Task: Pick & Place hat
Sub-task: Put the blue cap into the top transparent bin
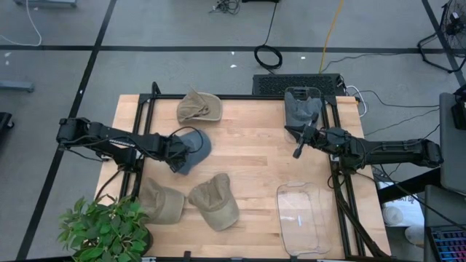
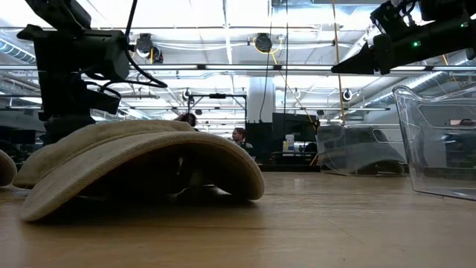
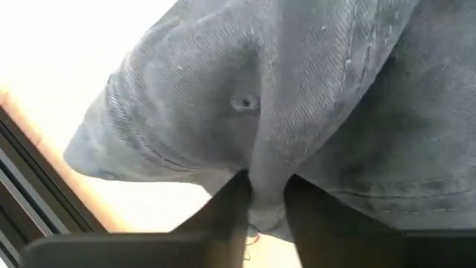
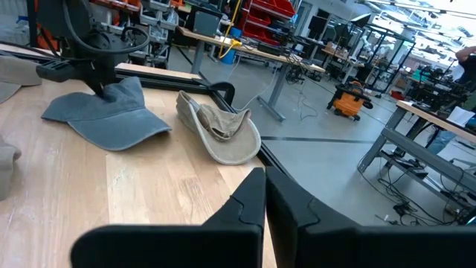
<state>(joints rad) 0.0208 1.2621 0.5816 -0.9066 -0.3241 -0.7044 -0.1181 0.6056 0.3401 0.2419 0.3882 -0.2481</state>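
The left gripper's fingers (image 3: 223, 212) pinch a fold of the grey cap (image 1: 195, 148), which lies on the desk (image 1: 251, 156) left of centre, so the grasp step looks in hand. Next comes a lift and carry, likely to a clear bin (image 1: 303, 216). The left arm reaches low across. The right gripper (image 1: 298, 151), fingers closed and empty, hovers right of centre.

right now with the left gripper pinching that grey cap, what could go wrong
1. The left gripper is shut on only a thin fold of the grey cap, so it may slip out on lifting.
2. The far clear bin already holds a dark hat, and the right gripper hangs near it, perhaps in the way.
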